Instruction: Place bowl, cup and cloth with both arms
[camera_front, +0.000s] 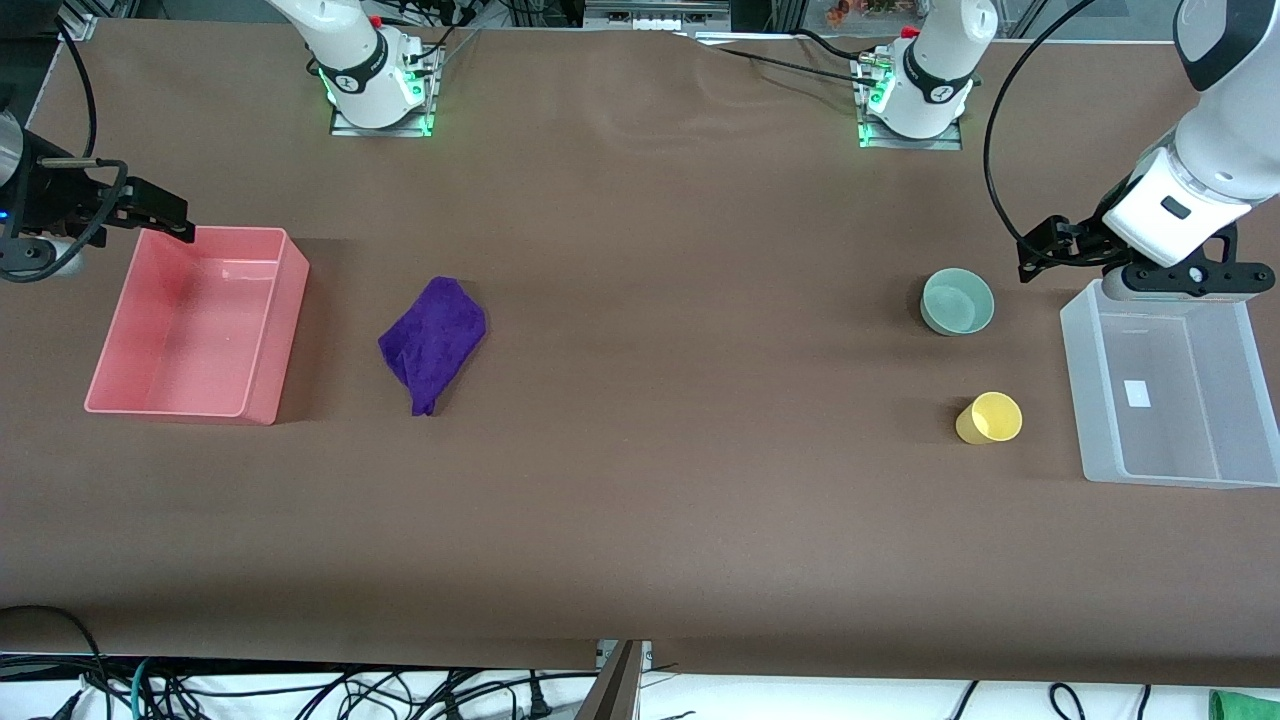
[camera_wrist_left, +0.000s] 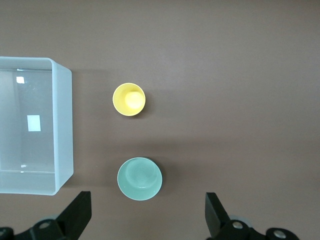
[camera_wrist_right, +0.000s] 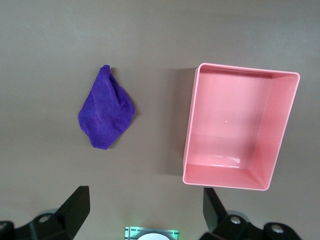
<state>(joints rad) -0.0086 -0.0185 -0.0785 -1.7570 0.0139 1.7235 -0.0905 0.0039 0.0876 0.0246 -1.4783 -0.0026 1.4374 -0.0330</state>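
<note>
The bench (camera_front: 640, 520) is covered in a plain brown sheet. Toward the right arm's end, a pink bin (camera_front: 200, 325) is parked, and a purple cloth (camera_front: 433, 340) is crumpled just beside it. Toward the left arm's end, a clear bin (camera_front: 1170, 400) is set down, with a teal bowl (camera_front: 957, 301) near it and a yellow cup (camera_front: 989, 418) standing upright, nearer the front camera.

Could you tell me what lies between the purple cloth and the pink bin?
Nothing: bare brown table separates the cloth from the pink bin, clearest in the right wrist view.
</note>
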